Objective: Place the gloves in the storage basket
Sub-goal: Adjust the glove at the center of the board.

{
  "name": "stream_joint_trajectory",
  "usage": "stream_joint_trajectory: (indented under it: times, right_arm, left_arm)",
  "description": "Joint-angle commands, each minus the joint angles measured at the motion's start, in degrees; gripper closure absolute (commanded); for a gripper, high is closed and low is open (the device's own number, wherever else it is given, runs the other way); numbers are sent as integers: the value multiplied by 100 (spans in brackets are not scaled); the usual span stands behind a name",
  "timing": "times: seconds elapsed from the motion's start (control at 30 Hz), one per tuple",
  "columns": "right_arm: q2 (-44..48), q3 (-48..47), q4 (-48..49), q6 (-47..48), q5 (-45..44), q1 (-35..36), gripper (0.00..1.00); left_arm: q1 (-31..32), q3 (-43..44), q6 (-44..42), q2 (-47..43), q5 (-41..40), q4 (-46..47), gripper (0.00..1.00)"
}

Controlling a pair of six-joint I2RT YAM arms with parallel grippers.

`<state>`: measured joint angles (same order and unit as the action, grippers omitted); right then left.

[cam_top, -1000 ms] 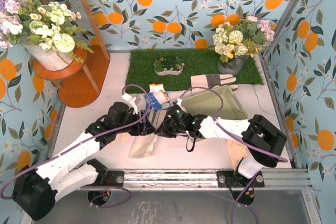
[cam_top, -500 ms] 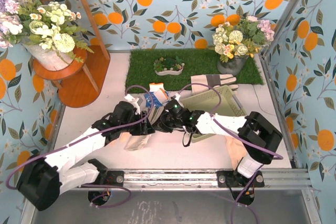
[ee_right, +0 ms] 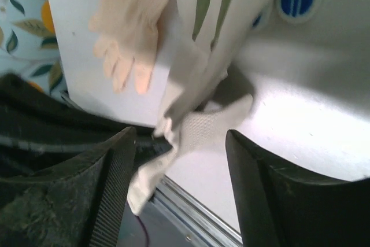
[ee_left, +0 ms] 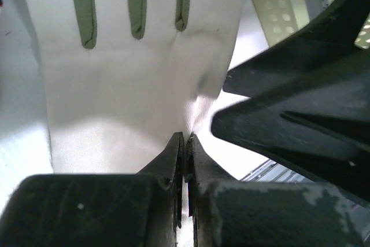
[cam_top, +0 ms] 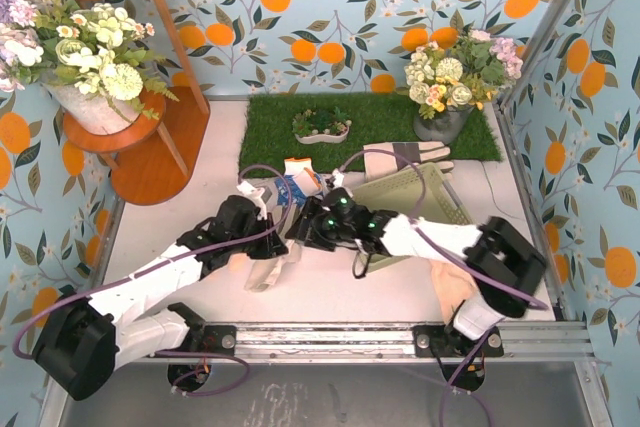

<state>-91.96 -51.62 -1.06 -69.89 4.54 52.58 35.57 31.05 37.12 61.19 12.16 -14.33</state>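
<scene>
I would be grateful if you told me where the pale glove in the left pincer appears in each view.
Top external: pale glove left of centre, trailing from the left pincer.
Left wrist: fills the upper left, edge nipped in the shut pincer.
Right wrist: hangs mid-frame inside the open right pincer.
Shared: green basket, absent from right wrist.

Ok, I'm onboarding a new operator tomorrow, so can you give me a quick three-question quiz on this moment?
1. True or false: the left gripper is shut on the pale glove.
2. The right gripper has its jaws: A) apart, B) clamped tight together, C) out of view.
3. What colour is the storage basket?
Key: 1 true; 2 A; 3 pale green.
</scene>
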Motion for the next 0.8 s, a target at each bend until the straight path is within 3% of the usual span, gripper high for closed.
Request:
stream_joint_trajectory:
  times: [0.0,0.23,0.4,0.57,0.77]
  right_arm:
    - [1010,538,324,1238,-63,-27,37]
    - [1523,1190,768,2725,636,114,30]
    - [1097,981,795,4353,-437,1177,27]
    - [364,795,993,4751,-762,1264,25]
    - [357,953,1155,5009,-743,969,23]
  left_arm:
    - [-56,144,6,71,519,724,100]
    - [-618,69,-30,12,1527,903,100]
    - [-905,125,-135,111,1977,862,100]
    - [-920,327,-388,233,1913,488,100]
    - [-920,323,-408,227,1924,446,100]
